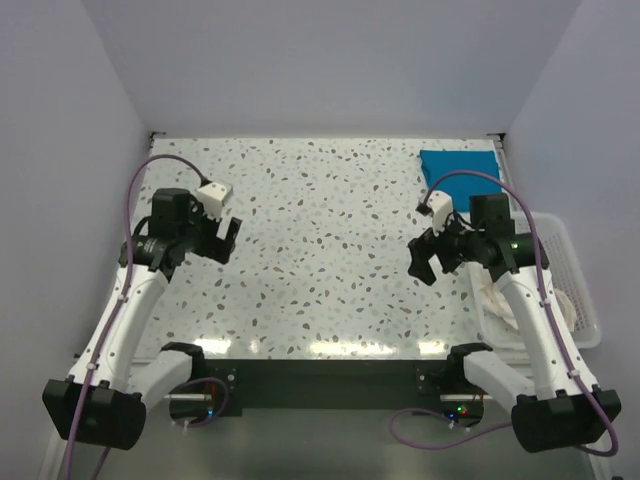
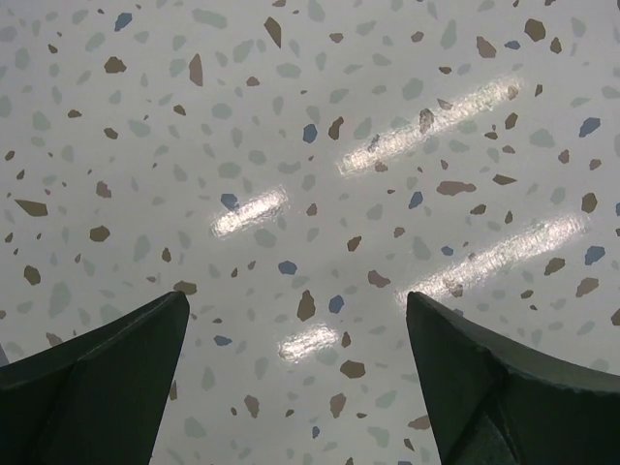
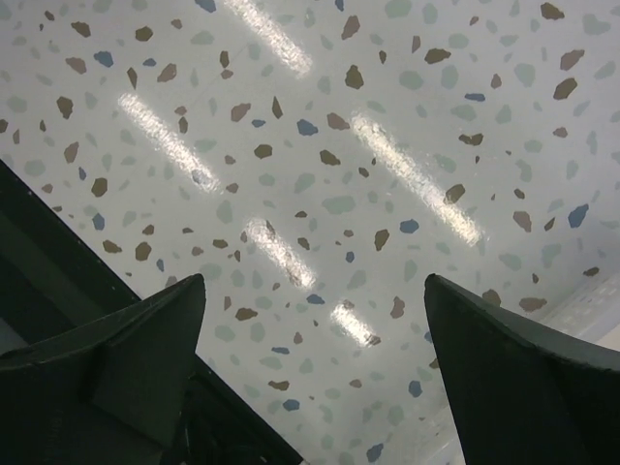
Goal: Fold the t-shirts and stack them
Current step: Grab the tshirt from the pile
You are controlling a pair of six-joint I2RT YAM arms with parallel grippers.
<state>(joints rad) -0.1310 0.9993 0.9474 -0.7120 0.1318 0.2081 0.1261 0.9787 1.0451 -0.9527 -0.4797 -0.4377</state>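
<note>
The teal-blue t-shirt [image 1: 458, 166] lies folded flat at the far right corner of the speckled table [image 1: 320, 220]. A cream-white cloth [image 1: 497, 297], probably the other t-shirt, lies bunched in the white basket at the right, partly hidden by my right arm; no red panel shows. My left gripper [image 1: 222, 238] hovers open and empty over the left of the table. My right gripper [image 1: 422, 258] hovers open and empty over the right of the table, near the basket. Both wrist views show open fingers over bare tabletop: the left gripper [image 2: 295, 300] and the right gripper [image 3: 315, 281].
The white plastic lattice basket [image 1: 572, 262] stands over the table's right edge beside my right arm. The table's dark near edge [image 3: 58, 281] shows in the right wrist view. White walls enclose the table at the back and sides.
</note>
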